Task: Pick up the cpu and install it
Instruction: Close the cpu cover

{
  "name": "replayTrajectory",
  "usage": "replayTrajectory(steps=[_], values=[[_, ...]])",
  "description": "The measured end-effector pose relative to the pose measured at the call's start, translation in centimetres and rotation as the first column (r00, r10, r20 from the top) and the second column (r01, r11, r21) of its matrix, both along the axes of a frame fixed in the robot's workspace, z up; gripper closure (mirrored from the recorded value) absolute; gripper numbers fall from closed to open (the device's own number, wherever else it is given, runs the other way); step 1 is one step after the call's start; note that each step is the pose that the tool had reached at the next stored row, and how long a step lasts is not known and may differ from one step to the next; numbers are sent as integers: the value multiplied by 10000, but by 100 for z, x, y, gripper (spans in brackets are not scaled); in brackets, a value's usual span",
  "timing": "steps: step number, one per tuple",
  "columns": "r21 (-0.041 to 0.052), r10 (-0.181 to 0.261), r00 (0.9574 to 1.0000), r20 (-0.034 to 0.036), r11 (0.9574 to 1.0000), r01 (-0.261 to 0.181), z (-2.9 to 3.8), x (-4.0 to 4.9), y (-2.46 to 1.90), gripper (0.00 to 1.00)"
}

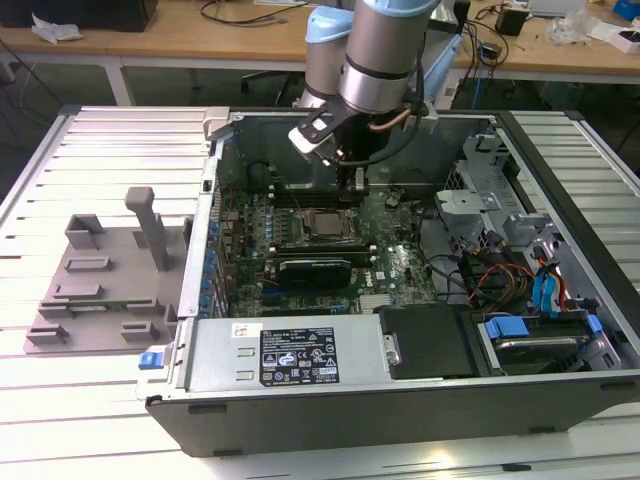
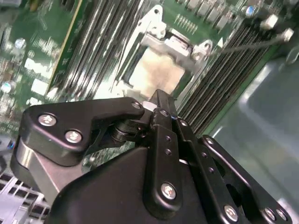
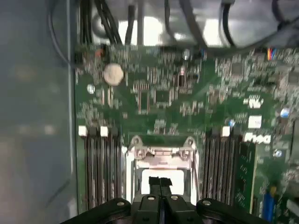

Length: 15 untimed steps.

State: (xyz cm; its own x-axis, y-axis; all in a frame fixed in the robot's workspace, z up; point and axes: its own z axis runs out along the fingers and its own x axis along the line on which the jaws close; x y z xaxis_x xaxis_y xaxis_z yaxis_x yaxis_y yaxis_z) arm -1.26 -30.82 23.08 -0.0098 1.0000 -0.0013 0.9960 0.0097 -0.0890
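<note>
at the exterior view's left a grey plastic tray block [image 1: 100, 275] sits on the slatted worktop [image 1: 110, 140], just beside the open computer case [image 1: 330, 400]. further right the arm reaches into the case, and its pincer [image 1: 354, 188] hangs over the motherboard [image 1: 400, 265], fingers pressed together with nothing seen between them. the cpu [image 2: 156, 74] lies in the metal socket frame [image 3: 161, 151] beneath the fingertips. in both wrist views the pincer hides its near edge, and i cannot tell whether they touch.
</note>
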Motion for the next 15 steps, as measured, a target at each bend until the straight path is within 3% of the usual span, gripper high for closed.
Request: replayTrajectory(steps=[2,3,10,15], values=[[1,-1,10000,1,10000,1,-187,-263,0,89],[0,0,10000,0,10000,0,-233,-283,0,89],[-5,1,10000,-3,10000,-1,-279,-292,-2,89],[25,3,10000,-1,10000,-3,-268,-156,2,89]])
